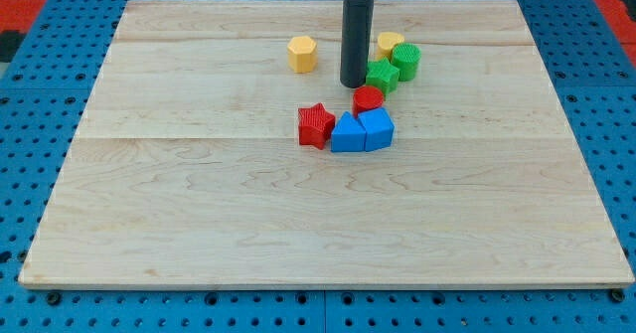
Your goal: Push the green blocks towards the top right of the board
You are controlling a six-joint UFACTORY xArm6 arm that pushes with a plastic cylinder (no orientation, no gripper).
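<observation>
1. Right now my tip (354, 83) sits on the wooden board (199, 224) just left of the green star (383, 75), touching it or nearly so; it is a bare rod with nothing to open or close, so it grips nothing.
2. Both task pieces lie far of the board's centre, a little to the right: the green star, and the green cylinder (406, 61) touching it on the far right side.
3. One risk, as I judge it, is that a push aimed wrongly sends the star sliding past the cylinder, so the two split and only one travels.
4. Another risk is the yellow block (390, 44) lying just beyond the greens (it appears partly covered by the cylinder); it stands just left of the path to the far right corner and could be carried along.
5. A push started too near could catch the red cylinder (369, 98), which sits just on the near side of the star, and drag it too.
6. Well clear of trouble are the yellow hexagon (302, 53) to the left, the red star (316, 124) and the two blue blocks (362, 131).
7. Hidden: the rod's upper part is cut off at the frame's far edge, and whether tip and star truly touch is hard to tell.
</observation>
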